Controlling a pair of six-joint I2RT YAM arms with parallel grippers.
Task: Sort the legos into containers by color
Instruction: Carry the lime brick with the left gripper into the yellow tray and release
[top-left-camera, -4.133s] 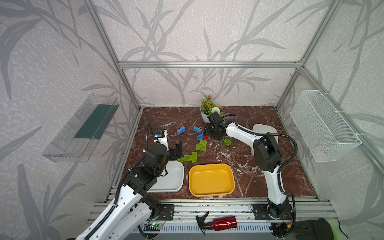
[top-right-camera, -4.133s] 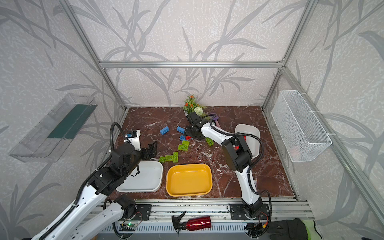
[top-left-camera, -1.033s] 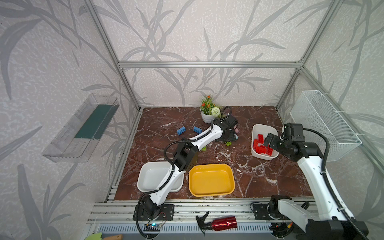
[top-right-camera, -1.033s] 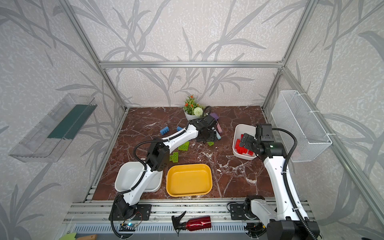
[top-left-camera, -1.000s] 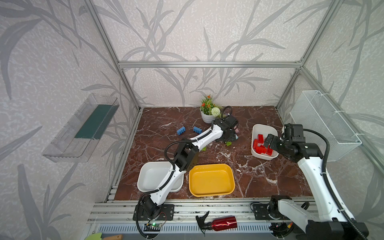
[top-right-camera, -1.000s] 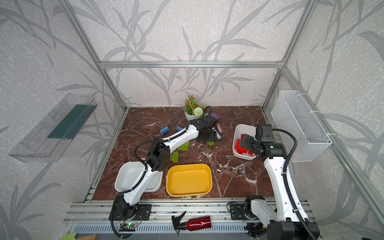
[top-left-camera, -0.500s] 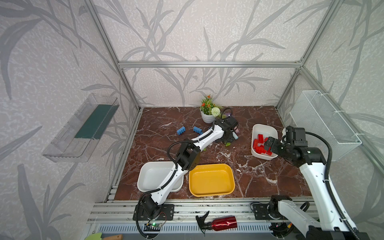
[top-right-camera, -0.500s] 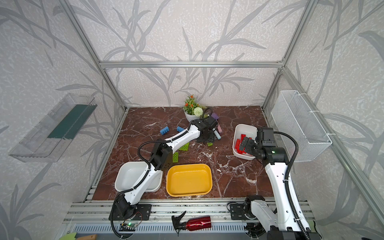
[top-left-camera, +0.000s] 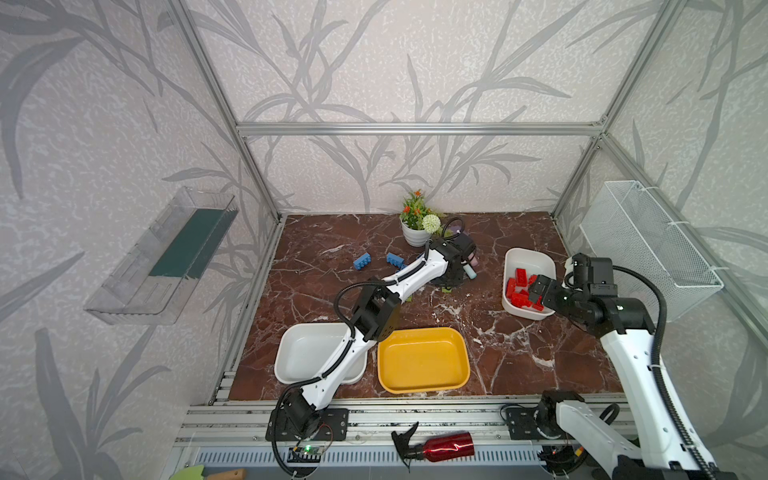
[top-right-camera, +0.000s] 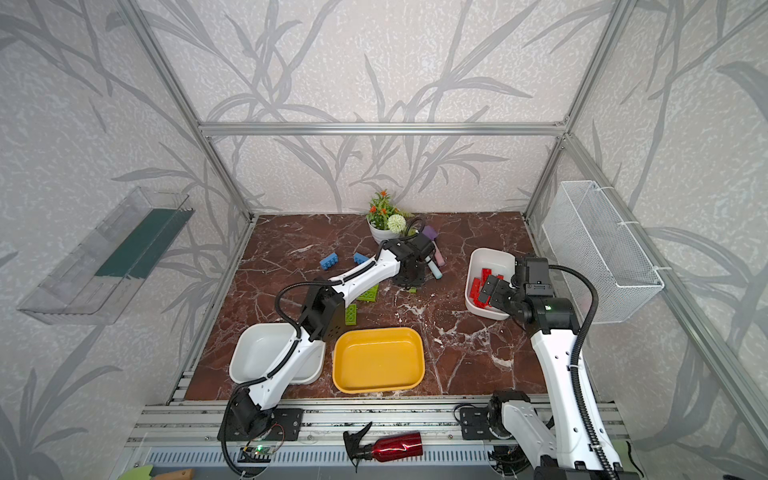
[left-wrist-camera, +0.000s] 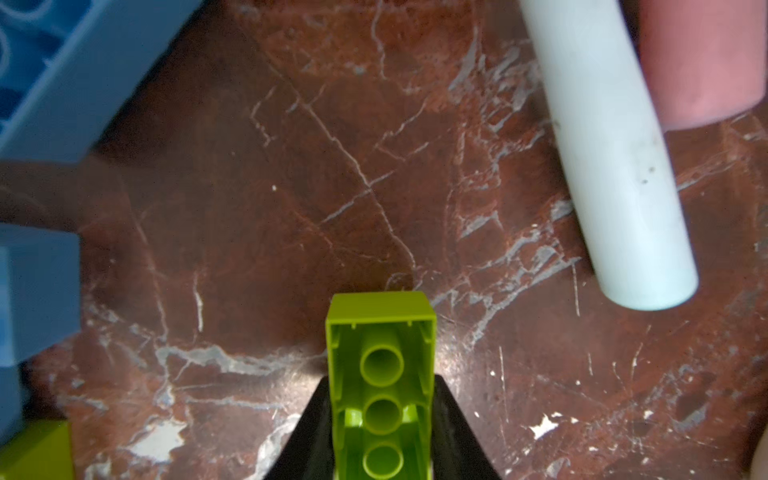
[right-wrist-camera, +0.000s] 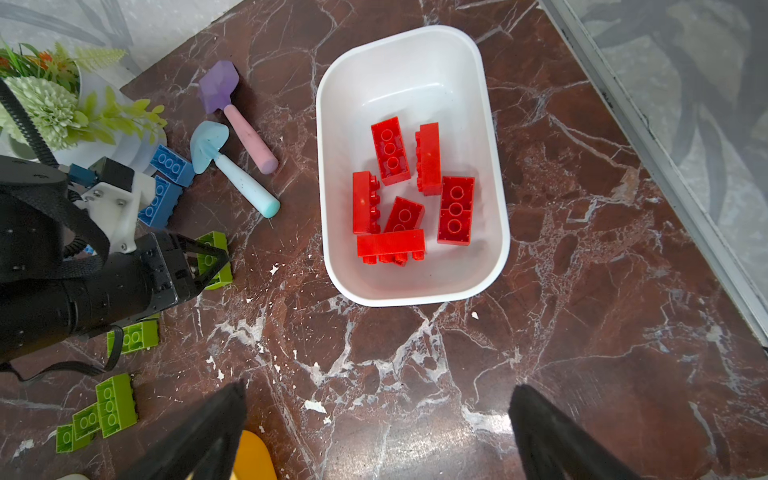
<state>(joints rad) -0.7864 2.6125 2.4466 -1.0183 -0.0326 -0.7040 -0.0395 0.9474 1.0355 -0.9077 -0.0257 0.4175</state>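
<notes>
Soft, even light fills both top views; shadows are faint. The left wrist view is dimmer — lime-green studded plastic brick (left-wrist-camera: 380, 374) sharp, blue plastic brick (left-wrist-camera: 62, 83) blurred — with glare on the glossy red-brown marble tabletop (left-wrist-camera: 299, 374).

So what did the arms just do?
The left gripper reached from the near white tub to the far middle and shut on a green brick. The right gripper left the middle and pulled back, open, by the red-brick tub. The tubs and blue bricks stayed put.
</notes>
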